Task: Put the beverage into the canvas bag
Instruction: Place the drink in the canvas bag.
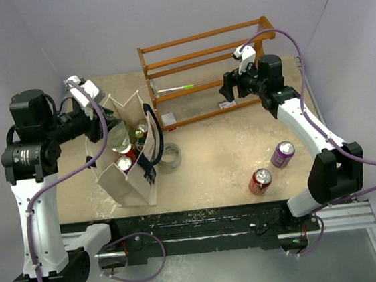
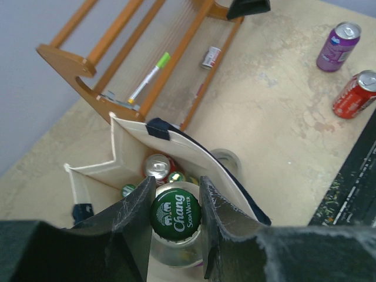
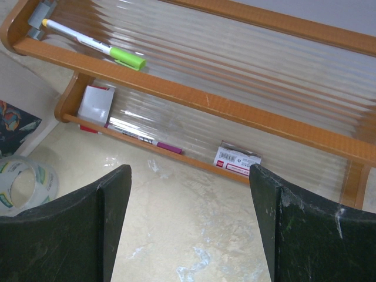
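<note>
On the table's left near part, canvas bag (image 1: pixel 134 187) (image 2: pixel 134 147): it stood upright with its mouth open to the top, a dark navy handle draped over its right side.
Left gripper (image 1: pixel 108 128) (image 2: pixel 176 183): it hung over the bag's mouth, its two fingers clamped on the neck of a glass bottle just below the cap.
Beverage (image 1: pixel 117 139) (image 2: pixel 175 214): this was a clear bottle with a green "Chang Soda Water" cap, upright between the left fingers, inside the outline of the bag's opening. How deep its base sat could not be told.
Cans in the bag (image 1: pixel 124 163) (image 2: pixel 157 166): several silver tops showed at the bottom, beside the bottle.
Right gripper (image 1: pixel 228 88) (image 3: pixel 188 176): its jaws stood wide apart with nothing between them, facing the lower shelf of the rack at the far right.
Wooden rack (image 1: pixel 205 45) (image 2: pixel 76 61) (image 3: pixel 205 100): it stood at the far edge. A marker (image 1: pixel 176 88) (image 2: pixel 150 77) (image 3: pixel 94 47) with a green cap lay on its upper shelf. A white box (image 1: pixel 168 120) (image 3: pixel 95 104) and a small packet (image 1: pixel 228 104) (image 3: pixel 237 160) lay on the lower one.
Tape roll (image 1: pixel 170 157) (image 3: pixel 23 185): it lay flat, just right of the bag.
Purple can (image 1: pixel 283 153) (image 2: pixel 338 46): it sat on the table (image 1: pixel 211 172) at the near right, well apart from the bag.
Red can (image 1: pixel 260 181) (image 2: pixel 355 94): it sat close beside the purple one, nearer the front edge.
</note>
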Tool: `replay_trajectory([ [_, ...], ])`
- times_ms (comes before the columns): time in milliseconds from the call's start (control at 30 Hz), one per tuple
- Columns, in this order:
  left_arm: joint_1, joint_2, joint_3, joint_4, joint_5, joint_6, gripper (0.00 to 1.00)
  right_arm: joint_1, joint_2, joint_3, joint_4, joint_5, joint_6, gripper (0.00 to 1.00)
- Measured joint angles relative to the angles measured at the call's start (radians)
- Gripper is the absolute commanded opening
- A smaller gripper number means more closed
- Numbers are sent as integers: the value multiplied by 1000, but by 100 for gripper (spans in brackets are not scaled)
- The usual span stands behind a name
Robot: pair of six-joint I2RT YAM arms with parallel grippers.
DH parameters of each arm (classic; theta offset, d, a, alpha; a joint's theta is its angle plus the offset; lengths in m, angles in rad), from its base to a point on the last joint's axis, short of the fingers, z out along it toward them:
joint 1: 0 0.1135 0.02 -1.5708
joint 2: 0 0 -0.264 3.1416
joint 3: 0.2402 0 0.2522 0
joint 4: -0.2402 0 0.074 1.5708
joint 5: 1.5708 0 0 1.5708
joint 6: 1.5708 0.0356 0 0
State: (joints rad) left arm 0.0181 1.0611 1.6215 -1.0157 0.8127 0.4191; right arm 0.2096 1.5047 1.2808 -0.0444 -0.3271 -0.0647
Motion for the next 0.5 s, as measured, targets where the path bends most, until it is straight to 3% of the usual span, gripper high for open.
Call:
replay_trajectory([
  [500,2,4,-146,-133,55,87,0,5,-68,-105,26,23,-3,84],
])
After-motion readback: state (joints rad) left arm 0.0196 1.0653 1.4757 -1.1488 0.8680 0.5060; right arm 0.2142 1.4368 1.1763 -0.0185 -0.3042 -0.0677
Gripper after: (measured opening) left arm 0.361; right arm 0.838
